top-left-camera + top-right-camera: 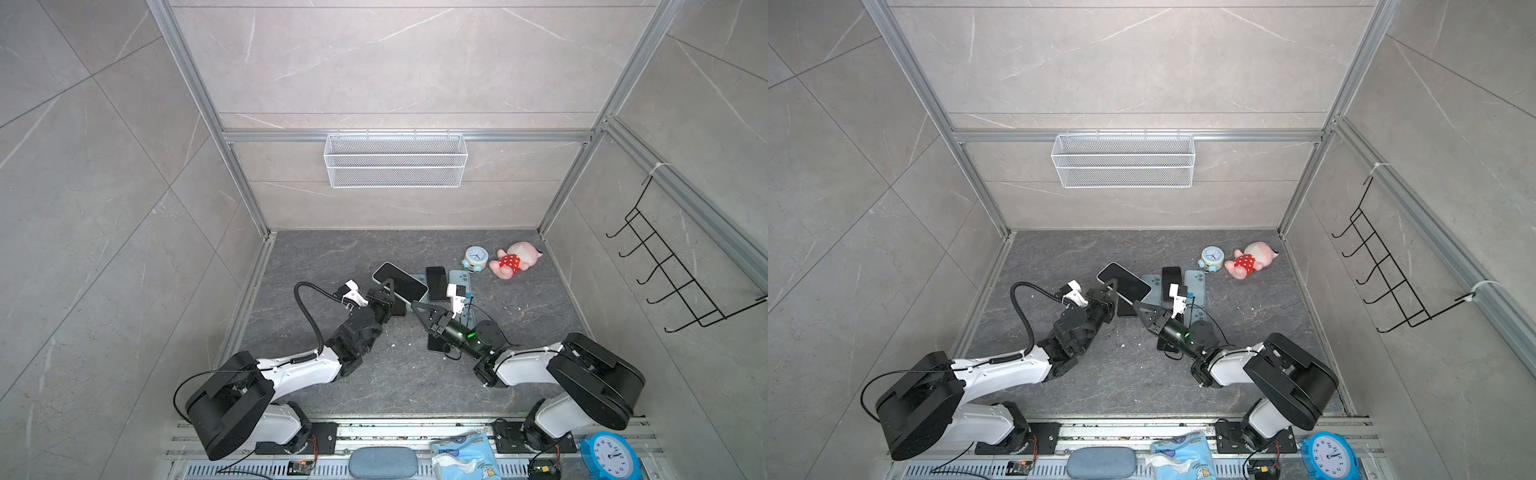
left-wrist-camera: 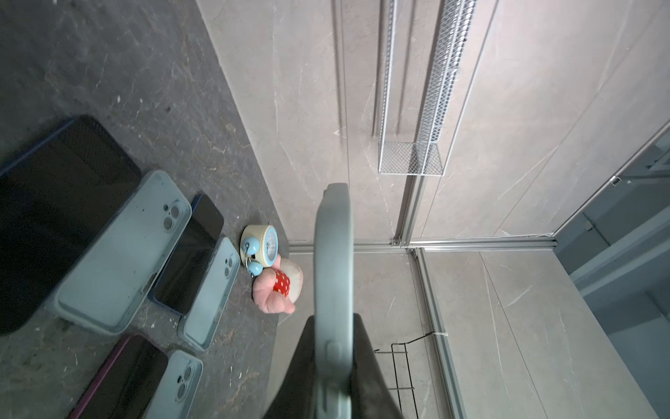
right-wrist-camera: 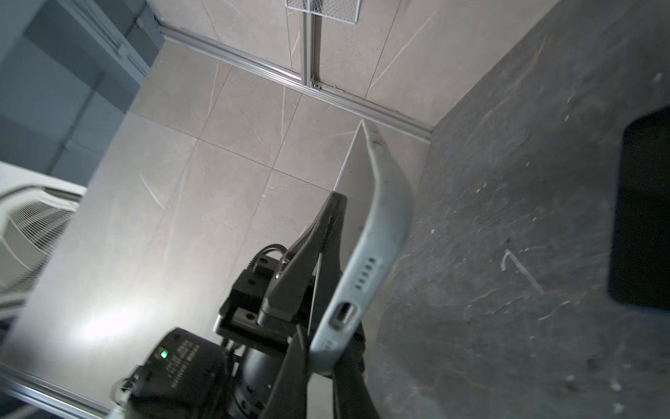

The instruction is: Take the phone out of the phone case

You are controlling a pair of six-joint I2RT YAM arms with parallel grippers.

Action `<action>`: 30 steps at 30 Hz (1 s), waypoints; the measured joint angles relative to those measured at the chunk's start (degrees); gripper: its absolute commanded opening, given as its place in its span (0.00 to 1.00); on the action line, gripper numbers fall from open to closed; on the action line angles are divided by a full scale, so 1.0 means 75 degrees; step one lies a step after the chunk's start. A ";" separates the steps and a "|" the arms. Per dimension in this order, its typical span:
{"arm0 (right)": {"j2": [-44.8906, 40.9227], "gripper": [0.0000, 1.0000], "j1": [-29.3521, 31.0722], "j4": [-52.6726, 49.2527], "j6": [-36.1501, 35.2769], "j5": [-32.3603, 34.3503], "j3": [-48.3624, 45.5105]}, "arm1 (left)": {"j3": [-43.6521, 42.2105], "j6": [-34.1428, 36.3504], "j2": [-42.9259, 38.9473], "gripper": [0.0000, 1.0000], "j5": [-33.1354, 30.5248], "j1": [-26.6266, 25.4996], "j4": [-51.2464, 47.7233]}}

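While my left gripper (image 1: 388, 287) pinches a long edge of the pale grey-blue silicone phone case (image 3: 389, 210), raised mid-frame in both top views, my right gripper (image 1: 415, 306) clamps its port end. The black-screened phone (image 1: 401, 282) sits inside. Next, I judge, I peel the rim off.

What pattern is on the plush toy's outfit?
Red with white dots on the outfit, clearest in the left wrist view.

Dark-screened phone (image 1: 405, 284) sits angled in pale case (image 2: 333, 254).
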 measured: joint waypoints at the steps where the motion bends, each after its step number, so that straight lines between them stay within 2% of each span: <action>1: -0.0326 0.00 -0.0003 -0.0487 -0.0539 0.0050 0.0012 | 0.0105 -0.0242 -0.0009 0.00 0.0210 0.0061 -0.0251; 6: -0.1684 0.00 0.0032 -0.2597 -0.2876 0.0312 0.0318 | 0.0545 -0.1072 -0.0076 0.00 0.0871 0.0201 -0.0883; 10: -0.1877 0.00 0.0017 -0.3646 -0.4182 0.0353 0.0813 | 0.0691 -0.1329 -0.0085 0.00 0.0991 0.0289 -0.1000; 15: -0.1833 0.00 -0.0050 -0.4861 -0.5266 0.0402 0.0784 | 0.0766 -0.1364 -0.0082 0.00 0.1116 0.0329 -0.1017; 19: -0.1883 0.02 -0.0085 -0.5499 -0.5523 0.0574 0.0554 | 0.0880 -0.1329 -0.0082 0.00 0.1300 0.0294 -0.1017; 20: -0.1955 0.15 -0.0087 -0.5595 -0.5537 0.0595 0.0481 | 0.0927 -0.1300 -0.0082 0.00 0.1314 0.0297 -0.1017; 22: -0.2311 0.48 -0.0105 -0.5951 -0.5464 0.0615 0.0329 | 0.0994 -0.1224 -0.0085 0.00 0.1338 0.0329 -0.0959; 23: -0.2559 0.60 -0.0128 -0.6129 -0.5353 0.0618 0.0289 | 0.0994 -0.1180 -0.0085 0.00 0.1378 0.0356 -0.0906; 26: -0.3544 0.74 -0.0393 -0.6589 -0.4811 0.0440 0.0277 | 0.0982 -0.0930 -0.0085 0.00 0.1574 0.0501 -0.0787; 30: -0.4549 0.78 -0.1177 -0.7058 -0.3876 -0.0134 0.0519 | 0.0726 -0.0708 -0.0035 0.00 0.1859 0.0664 -0.0166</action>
